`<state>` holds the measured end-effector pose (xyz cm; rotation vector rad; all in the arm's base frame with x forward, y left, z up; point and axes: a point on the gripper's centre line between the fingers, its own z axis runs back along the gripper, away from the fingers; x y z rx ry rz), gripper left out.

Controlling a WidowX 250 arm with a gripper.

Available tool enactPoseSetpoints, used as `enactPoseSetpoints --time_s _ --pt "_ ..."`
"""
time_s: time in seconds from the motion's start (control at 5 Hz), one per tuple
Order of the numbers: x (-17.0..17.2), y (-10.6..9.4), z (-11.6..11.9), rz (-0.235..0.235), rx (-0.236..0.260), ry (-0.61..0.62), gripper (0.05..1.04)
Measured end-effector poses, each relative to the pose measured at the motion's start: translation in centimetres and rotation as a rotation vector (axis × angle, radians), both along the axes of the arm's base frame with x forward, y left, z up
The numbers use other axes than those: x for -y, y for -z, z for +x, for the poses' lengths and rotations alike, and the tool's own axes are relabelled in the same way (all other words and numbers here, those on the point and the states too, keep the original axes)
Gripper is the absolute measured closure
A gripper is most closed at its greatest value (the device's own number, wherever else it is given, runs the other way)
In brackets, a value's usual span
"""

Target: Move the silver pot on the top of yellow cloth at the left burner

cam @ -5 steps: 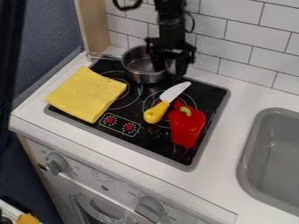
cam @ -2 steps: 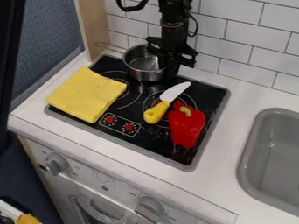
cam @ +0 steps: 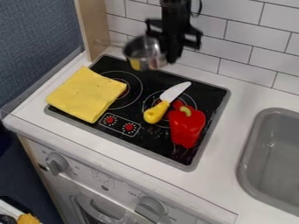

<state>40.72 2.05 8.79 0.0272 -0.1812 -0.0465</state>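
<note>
Grey knobs (cam: 57,163) on the front; behind them a red pepper (cam: 188,129) sits on the black cooktop (cam: 153,142), a yellow-handled knife (cam: 156,112) just beside it – both right of the folded yellow cloth (cam: 86,94); farther back, the silver pot (cam: 143,53) hangs raised, the claw (cam: 170,56) clamped on its right side – tiled wall (cam: 241,47) behind.

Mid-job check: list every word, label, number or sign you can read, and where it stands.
None can be read with certainty.
Marks around the red dials: too small.
Marks by the left grey knob and right grey knob: too small.
Yellow cloth, silver pot: no text that I can make out.
</note>
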Motion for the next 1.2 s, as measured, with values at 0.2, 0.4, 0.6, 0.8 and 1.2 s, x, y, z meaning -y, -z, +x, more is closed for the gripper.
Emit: enactPoseSetpoints --time_s 0.2,0.4,0.6,0.8,1.2 --pt "-0.2 -2.2 -3.6 0.003 -0.006 -0.013 1.001" --pt "-2.2 -0.9 -7.7 0.021 -0.081 -0.078 1.002" --pt "-5.2 0.5 -9.4 0.007 -0.11 -0.139 1.006" --pt "-8.3 3.4 -10.0 -0.031 -0.159 -0.187 1.006" --pt "-7.9 6.3 -9.5 -0.046 -0.211 -0.14 1.006"
